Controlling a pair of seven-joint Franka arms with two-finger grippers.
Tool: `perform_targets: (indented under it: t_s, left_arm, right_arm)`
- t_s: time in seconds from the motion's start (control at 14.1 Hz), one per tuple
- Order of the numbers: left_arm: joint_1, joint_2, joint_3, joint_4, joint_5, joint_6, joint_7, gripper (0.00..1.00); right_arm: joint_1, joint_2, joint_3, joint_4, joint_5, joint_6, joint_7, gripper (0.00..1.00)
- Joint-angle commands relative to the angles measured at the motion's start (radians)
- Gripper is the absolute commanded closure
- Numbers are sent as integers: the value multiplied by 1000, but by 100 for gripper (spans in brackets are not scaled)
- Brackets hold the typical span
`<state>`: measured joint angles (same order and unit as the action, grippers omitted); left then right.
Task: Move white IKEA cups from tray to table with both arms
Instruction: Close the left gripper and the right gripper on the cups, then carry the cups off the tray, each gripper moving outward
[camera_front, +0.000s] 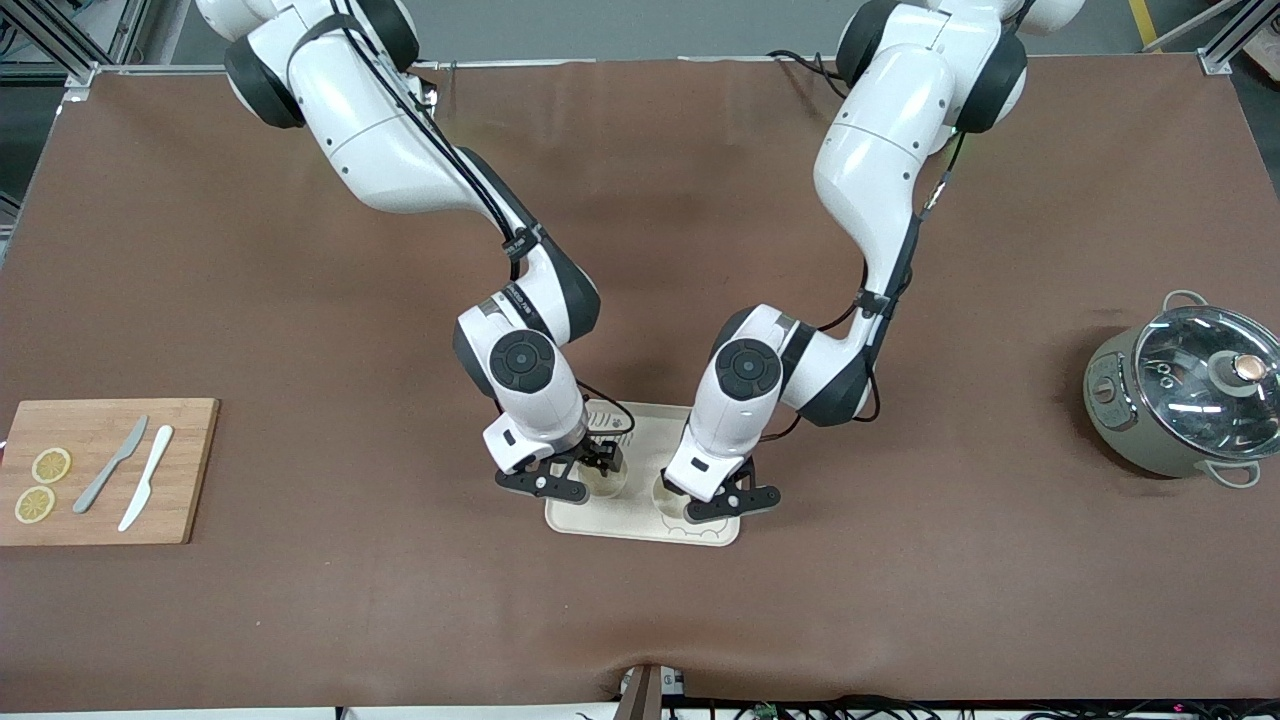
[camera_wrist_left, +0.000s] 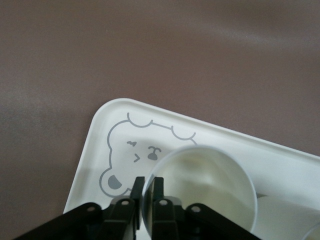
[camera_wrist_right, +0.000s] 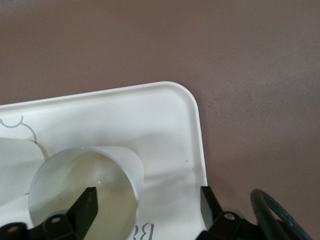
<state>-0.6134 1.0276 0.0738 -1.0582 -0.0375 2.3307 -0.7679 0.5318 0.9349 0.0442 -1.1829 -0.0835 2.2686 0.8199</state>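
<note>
Two white IKEA cups stand upright on a cream tray (camera_front: 640, 520) with a bear drawing. My left gripper (camera_front: 692, 505) is shut on the rim of the cup (camera_front: 667, 493) toward the left arm's end. In the left wrist view that gripper (camera_wrist_left: 148, 187) has one finger inside this cup (camera_wrist_left: 200, 185) and one outside, pinching the wall. My right gripper (camera_front: 598, 465) is at the other cup (camera_front: 610, 482). In the right wrist view it (camera_wrist_right: 147, 195) stands open, one finger inside the cup (camera_wrist_right: 85, 185), the other over the tray (camera_wrist_right: 165, 115) near its rim.
A wooden cutting board (camera_front: 190, 470) with two lemon slices (camera_front: 42, 485) and two knives (camera_front: 130, 475) lies at the right arm's end of the table. A grey pot with a glass lid (camera_front: 1195, 390) stands at the left arm's end.
</note>
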Motion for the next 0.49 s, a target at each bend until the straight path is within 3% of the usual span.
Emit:
perform_targets:
  t_s: [0.0,0.07,0.21,0.42]
  left_arm:
    - [10,-119,6,-54,22,-146,-31,100]
    - [17,-206,6,-99,13,-230,-15,100]
    - [88,-358,-18,-187,8,-350,66,100]
    - [176,-562,-32,-368,7,-375,212,100]
  right_arm:
    - [-1,18,0,29,-24,0,27,65]
    - [-1,18,2,29,-24,0,27,73]
    - [-1,18,0,29,-25,0,22,78]
    - [-1,18,0,29,-29,-1,18,100]
